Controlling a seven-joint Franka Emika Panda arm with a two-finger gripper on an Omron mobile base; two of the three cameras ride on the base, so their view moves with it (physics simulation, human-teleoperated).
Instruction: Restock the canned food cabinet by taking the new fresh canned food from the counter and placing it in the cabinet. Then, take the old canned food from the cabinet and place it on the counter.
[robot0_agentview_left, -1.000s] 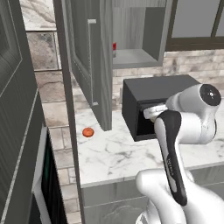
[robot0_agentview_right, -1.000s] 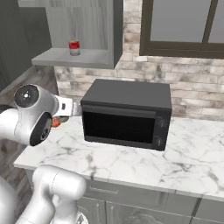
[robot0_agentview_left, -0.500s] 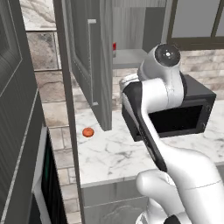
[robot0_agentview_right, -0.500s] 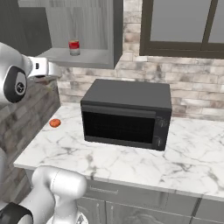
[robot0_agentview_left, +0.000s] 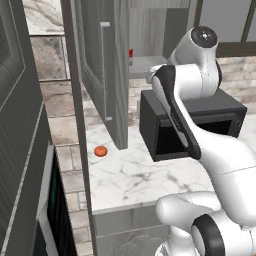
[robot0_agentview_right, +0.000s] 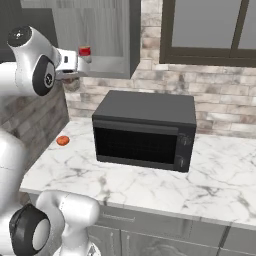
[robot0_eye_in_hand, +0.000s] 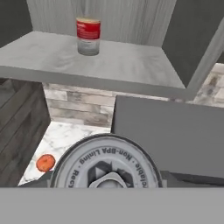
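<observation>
My tool (robot0_agentview_right: 77, 62) is clamped on the new can (robot0_eye_in_hand: 108, 164), whose silver lid sits at the bottom centre of the hand view. The step, as I judge it, is setting this can on the cabinet (robot0_eye_in_hand: 144, 70) shelf, where the old red can (robot0_eye_in_hand: 88, 36) stands at upper left. I should lift above the shelf lip, go in level, and set down on the bare shelf to the right, well apart from the red can. The lid reads "Non-BPA Lining"; the red label's writing is too small to read.
</observation>
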